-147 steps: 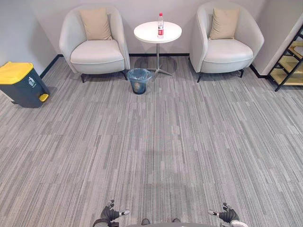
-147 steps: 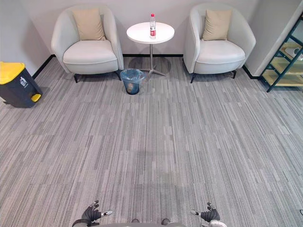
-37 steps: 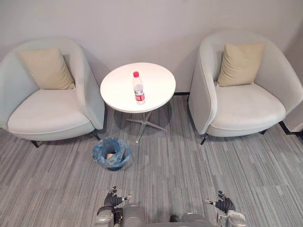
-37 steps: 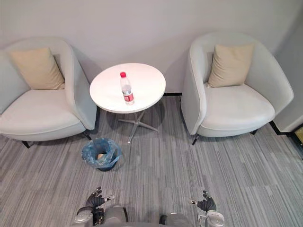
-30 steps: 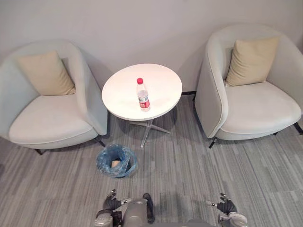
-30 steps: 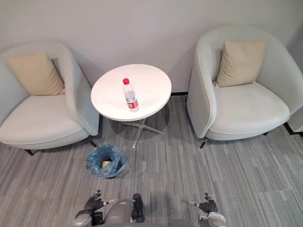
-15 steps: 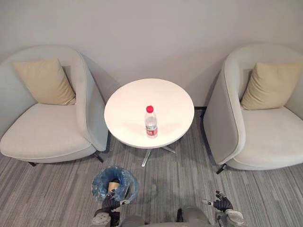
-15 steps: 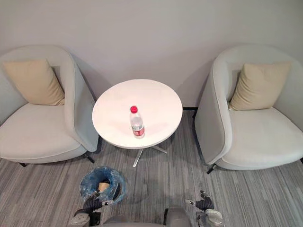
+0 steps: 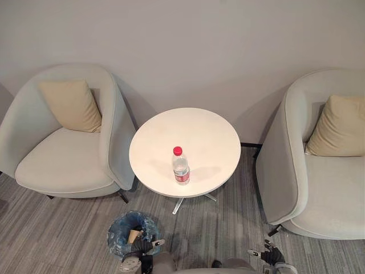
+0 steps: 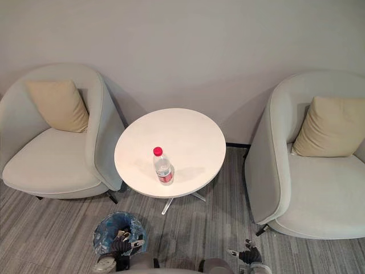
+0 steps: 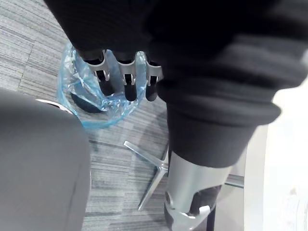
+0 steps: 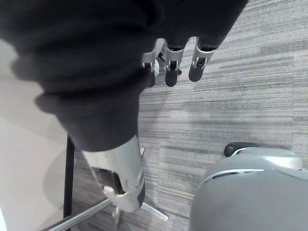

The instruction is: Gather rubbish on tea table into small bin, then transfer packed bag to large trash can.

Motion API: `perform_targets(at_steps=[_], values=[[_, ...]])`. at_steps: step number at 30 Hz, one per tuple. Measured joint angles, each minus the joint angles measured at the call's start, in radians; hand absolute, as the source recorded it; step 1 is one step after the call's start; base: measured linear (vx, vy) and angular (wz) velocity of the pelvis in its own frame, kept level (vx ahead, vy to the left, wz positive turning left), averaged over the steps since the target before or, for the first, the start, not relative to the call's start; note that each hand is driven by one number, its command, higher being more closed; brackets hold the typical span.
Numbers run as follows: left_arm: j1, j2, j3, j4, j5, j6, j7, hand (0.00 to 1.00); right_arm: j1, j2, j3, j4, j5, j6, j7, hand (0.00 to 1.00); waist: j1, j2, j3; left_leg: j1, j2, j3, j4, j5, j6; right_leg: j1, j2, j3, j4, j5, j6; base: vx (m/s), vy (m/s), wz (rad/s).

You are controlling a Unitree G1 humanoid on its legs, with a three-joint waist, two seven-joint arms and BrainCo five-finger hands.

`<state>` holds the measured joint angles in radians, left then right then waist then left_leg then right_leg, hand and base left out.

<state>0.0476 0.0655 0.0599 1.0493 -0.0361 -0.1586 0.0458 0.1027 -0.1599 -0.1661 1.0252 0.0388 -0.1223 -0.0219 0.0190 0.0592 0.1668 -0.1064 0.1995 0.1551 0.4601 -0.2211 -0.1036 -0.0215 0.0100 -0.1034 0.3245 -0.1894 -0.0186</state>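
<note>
A clear plastic bottle [image 9: 181, 166] with a red cap and red label stands upright on the round white tea table [image 9: 199, 134]. On the carpet in front of the table's left side sits the small bin [image 9: 118, 231], lined with a blue bag [image 11: 77, 84]; a tan scrap [image 9: 133, 236] lies inside it. My left hand [image 9: 141, 248] hangs low just over the bin's near rim, fingers [image 11: 127, 81] relaxed and empty. At the lower right my right hand [image 9: 268, 256] hangs open over bare carpet, its fingers [image 12: 172, 62] holding nothing.
A pale armchair [image 9: 63, 165] with a tan cushion [image 9: 71, 105] stands left of the table, another armchair [image 9: 319, 182] with a cushion [image 9: 339, 125] to the right. A grey wall is behind. The table's metal foot [image 11: 147, 161] spreads on the striped carpet.
The whole view has shifted as the camera came closer: table, bottle and bin now lie nearer, and the yellow-lidded can has left the picture. Both hands hang low and open as before.
</note>
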Motion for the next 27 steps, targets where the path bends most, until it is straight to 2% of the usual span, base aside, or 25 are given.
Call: perform_targets(at_steps=[1,2,4,8,21,27], values=[[-0.003,0.006,-0.005,0.002,-0.002,0.001,0.0,0.0,-0.006,0.004,0.002,0.011,0.001,0.003,-0.001,0.0,0.003,0.004,0.0,0.018,-0.016,-0.001,-0.055,0.031,0.018,-0.004,-0.007,0.022,0.022,-0.008,0.024,0.1,0.153,-0.12],[-0.003,0.02,-0.012,0.003,-0.001,-0.001,0.001,0.0,0.0,0.004,0.007,0.011,0.0,0.003,0.002,0.0,-0.001,-0.014,-0.002,0.035,-0.043,0.006,-0.096,0.035,0.022,0.002,-0.03,0.027,0.007,-0.007,0.037,0.1,0.142,-0.08],[-0.004,0.03,-0.013,0.006,-0.001,-0.001,0.0,0.0,0.001,0.0,0.003,0.01,0.0,0.002,0.0,0.0,0.0,-0.022,-0.007,0.047,-0.064,0.021,-0.113,0.044,0.04,0.001,-0.042,0.042,0.002,-0.008,0.046,0.15,0.11,-0.08],[-0.008,0.053,-0.03,0.023,0.001,0.0,-0.001,0.0,0.0,-0.001,0.0,0.011,-0.001,0.001,0.0,0.0,-0.002,-0.022,-0.01,0.073,-0.1,0.017,-0.146,0.052,0.055,0.02,-0.062,0.049,-0.022,-0.006,0.053,0.11,0.074,-0.01],[-0.001,0.076,-0.058,0.043,0.011,-0.001,-0.001,0.0,-0.001,-0.03,0.02,0.018,-0.017,-0.006,-0.003,0.0,-0.004,-0.03,-0.028,0.139,-0.118,-0.021,-0.337,0.161,0.04,0.029,-0.058,0.015,-0.053,0.004,0.038,-0.02,-0.038,0.08],[0.0,0.115,-0.058,0.041,0.011,-0.002,0.0,0.0,0.006,-0.07,0.068,-0.091,-0.049,-0.009,-0.004,0.0,-0.005,-0.042,-0.035,0.134,-0.122,-0.029,-0.36,0.178,0.041,0.017,-0.06,0.012,-0.073,0.02,0.044,-0.06,0.005,0.02]])
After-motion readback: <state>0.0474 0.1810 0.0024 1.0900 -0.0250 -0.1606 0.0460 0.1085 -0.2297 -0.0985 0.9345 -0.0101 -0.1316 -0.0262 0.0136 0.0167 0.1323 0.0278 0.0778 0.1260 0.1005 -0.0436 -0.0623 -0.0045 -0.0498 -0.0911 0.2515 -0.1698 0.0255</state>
